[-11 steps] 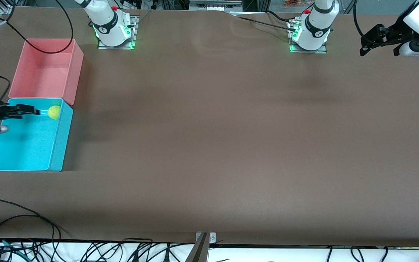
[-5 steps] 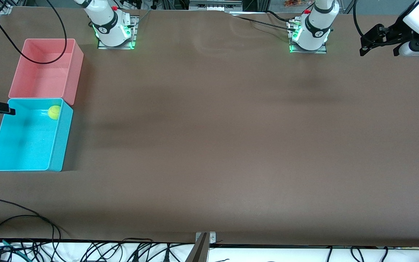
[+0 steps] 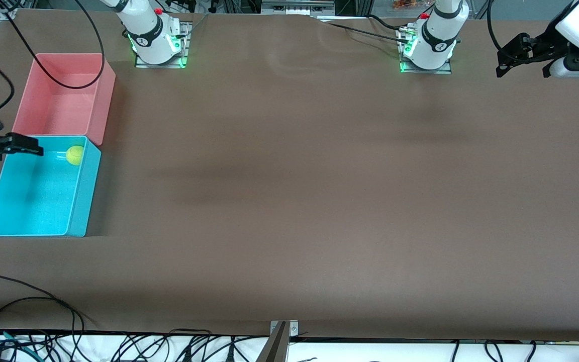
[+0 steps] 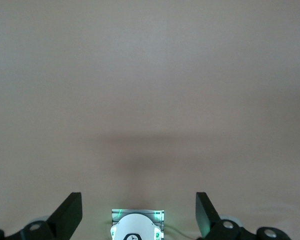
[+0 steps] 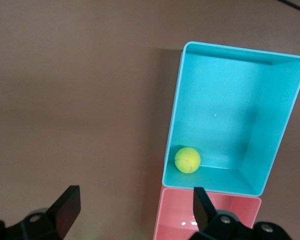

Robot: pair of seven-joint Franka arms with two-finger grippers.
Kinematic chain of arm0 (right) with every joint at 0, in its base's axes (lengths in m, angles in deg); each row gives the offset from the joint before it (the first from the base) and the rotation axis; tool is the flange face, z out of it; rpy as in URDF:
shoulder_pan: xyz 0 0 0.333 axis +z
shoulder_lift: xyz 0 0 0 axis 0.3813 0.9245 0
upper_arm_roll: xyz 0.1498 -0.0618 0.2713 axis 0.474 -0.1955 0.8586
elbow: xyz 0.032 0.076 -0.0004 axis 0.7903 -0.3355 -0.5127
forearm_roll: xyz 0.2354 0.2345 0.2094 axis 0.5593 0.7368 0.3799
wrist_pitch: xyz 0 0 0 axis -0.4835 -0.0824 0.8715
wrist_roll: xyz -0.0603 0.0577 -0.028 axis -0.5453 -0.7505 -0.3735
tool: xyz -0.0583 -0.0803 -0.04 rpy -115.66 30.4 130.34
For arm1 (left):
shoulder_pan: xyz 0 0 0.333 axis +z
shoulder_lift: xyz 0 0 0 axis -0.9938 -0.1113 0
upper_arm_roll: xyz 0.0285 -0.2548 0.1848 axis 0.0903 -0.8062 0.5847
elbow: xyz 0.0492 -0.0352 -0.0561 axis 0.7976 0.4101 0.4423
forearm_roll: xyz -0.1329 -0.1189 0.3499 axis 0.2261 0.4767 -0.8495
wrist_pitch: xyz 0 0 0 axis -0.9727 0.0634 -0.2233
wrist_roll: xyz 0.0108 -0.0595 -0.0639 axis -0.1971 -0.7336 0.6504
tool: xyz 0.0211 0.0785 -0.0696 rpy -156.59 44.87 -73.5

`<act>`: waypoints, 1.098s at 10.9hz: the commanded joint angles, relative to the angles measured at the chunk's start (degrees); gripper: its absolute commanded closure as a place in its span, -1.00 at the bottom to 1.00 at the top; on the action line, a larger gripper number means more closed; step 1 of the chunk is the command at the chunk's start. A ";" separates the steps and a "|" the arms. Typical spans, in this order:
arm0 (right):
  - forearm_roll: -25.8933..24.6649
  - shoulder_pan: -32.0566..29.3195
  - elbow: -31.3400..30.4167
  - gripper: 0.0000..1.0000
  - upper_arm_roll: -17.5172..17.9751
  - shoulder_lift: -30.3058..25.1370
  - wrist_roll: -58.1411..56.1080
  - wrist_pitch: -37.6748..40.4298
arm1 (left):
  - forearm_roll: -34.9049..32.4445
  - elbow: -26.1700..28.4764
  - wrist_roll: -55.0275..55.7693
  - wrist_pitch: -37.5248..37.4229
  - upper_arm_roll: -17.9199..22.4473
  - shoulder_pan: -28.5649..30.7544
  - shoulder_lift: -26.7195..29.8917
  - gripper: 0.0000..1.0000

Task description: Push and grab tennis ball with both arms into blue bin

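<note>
The tennis ball (image 3: pixel 74 155) (image 5: pixel 187 159) lies inside the blue bin (image 3: pixel 82 201) (image 5: pixel 172 120), in the corner next to the pink bin. My right gripper (image 3: pixel 5 160) (image 5: pixel 135 202) hangs open and empty in the air over the bins' end of the table, apart from the ball. One of its black fingers (image 3: pixel 28 148) shows over the blue bin's rim. My left gripper (image 3: pixel 523 70) (image 4: pixel 138 202) waits open and empty above bare table at the left arm's end.
A pink bin (image 3: pixel 63 95) (image 5: pixel 205 215) stands against the blue bin, farther from the front camera, with a black cable (image 3: pixel 68 83) looping over it. The arm bases (image 3: pixel 158 40) (image 3: pixel 427 45) stand along the table's back edge. Loose cables (image 3: pixel 43 301) lie at the front edge.
My right gripper drew back from beside the ball in the blue bin, then edged a little over the rim again. The ball stays in its corner. The left arm has not moved.
</note>
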 commanded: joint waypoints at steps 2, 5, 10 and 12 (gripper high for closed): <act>-4.78 -6.09 -12.42 -1.00 12.42 -13.93 11.41 -1.46 | 0.61 -1.85 0.22 -0.94 -0.10 -0.01 -0.81 -1.00; -3.04 -7.17 -19.36 -1.00 11.50 -20.17 11.68 -5.24 | 0.61 -1.85 0.22 -0.94 -0.10 -0.01 -0.81 -1.00; -2.76 -7.17 -15.62 -1.00 10.69 -19.14 10.71 -1.75 | 0.61 -1.76 0.30 -0.94 -0.10 -0.01 -0.81 -1.00; -2.67 -7.08 -15.26 -1.00 10.69 -18.70 10.62 -1.56 | 0.52 -1.85 0.30 -1.02 -0.10 -0.01 -0.81 -1.00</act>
